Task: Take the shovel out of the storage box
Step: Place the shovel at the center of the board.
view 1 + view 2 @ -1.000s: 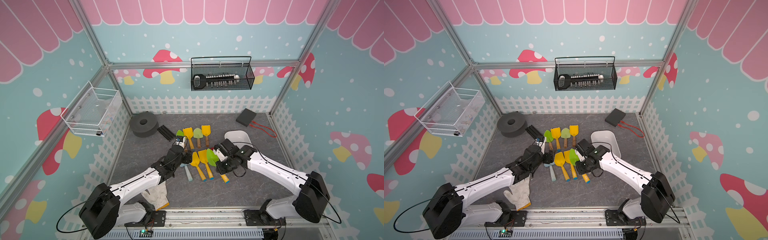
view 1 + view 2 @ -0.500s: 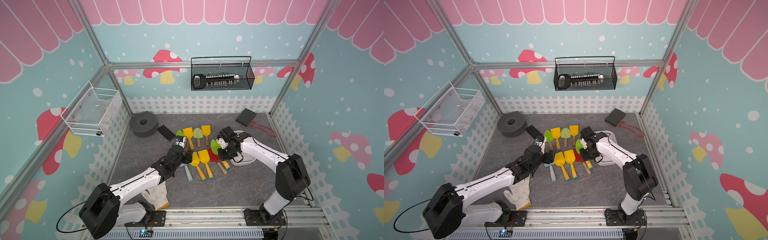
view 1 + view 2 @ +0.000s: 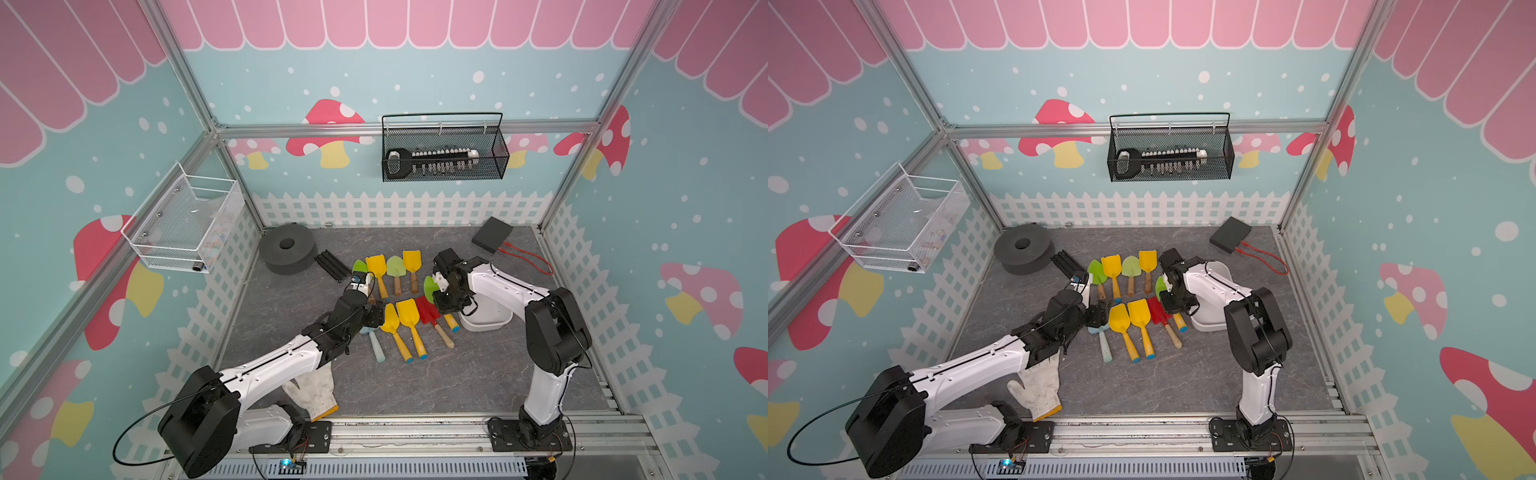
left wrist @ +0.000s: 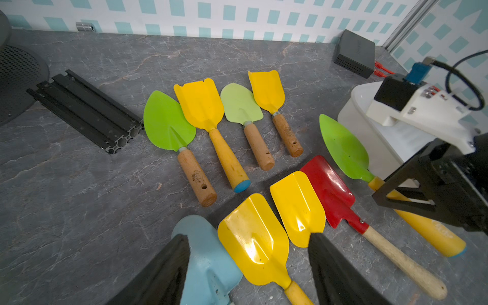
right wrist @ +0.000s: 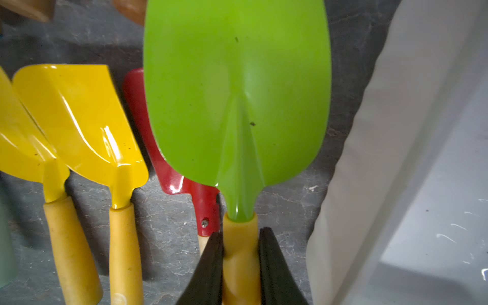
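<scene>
On the grey floor, right of centre: storage box (image 3: 488, 322), a shallow white tub with smooth walls.

Just outside its wall: green shovel (image 5: 237, 105), pointed blade, yellow handle.
- It is gripped near the top of the handle by the right gripper (image 5: 240, 239), jaws narrow and pressed against both sides.
- Its blade is over the floor between the tub and the red shovel (image 4: 330, 184) (whether the handle's blue-capped end touches the floor, I cannot tell).

Front row, handles toward the robot:
- red shovel, pale wooden handle
- yellow shovel (image 4: 298, 208)
- second yellow shovel (image 4: 253, 245)
- pale blue shovel (image 4: 206, 253)

Left gripper (image 4: 249, 237): jaws wide, holding nothing, one finger over the blue blade and the other by the yellow blades.

Back row of four shovels (image 4: 200, 105): green, yellow, pale green, yellow.

Elsewhere:
- black foam disc (image 3: 286, 249)
- black extrusion bar (image 3: 332, 266)
- black box (image 3: 492, 234) with a red cable
- white work glove (image 3: 313, 390) under the left arm
- black wire-mesh basket (image 3: 444, 158) on the back wall
- white wire-mesh basket (image 3: 183, 224) on the side wall
</scene>
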You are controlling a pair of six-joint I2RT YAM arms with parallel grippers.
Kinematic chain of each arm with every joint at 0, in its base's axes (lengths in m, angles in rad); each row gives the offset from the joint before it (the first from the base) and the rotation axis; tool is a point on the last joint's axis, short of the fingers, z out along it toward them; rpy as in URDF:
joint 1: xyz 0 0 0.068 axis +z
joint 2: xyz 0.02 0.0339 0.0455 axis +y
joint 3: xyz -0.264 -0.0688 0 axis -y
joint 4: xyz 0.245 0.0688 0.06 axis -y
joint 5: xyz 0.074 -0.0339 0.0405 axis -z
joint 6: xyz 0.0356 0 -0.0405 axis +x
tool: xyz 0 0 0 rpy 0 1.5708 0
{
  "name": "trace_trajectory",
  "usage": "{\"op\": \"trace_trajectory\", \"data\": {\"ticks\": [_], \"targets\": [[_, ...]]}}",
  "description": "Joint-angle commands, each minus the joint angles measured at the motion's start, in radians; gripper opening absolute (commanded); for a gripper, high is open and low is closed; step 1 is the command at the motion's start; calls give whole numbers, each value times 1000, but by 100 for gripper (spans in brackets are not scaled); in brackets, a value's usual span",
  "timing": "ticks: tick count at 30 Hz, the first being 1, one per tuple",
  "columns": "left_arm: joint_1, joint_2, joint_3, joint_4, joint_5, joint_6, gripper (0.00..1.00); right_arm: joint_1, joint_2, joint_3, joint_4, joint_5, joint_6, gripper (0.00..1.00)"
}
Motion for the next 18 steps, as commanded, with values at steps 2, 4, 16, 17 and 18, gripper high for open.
{"op": "trace_trajectory", "data": {"ticks": [2, 4, 16, 17, 18], "targets": [[7, -7, 18, -3, 2, 0, 75, -13, 29, 32, -15, 45, -11, 4], [7, -8, 18, -6, 1, 1, 75, -19, 59, 34, -15, 55, -15, 4], [7, 0, 18, -3, -4, 2, 75, -37, 120, 33, 19, 81, -23, 6], [7, 2, 18, -2, -4, 2, 75, -38, 123, 33, 22, 78, -23, 6], [7, 4, 18, -3, -4, 1, 75, -38, 128, 33, 24, 74, -22, 6]]}}
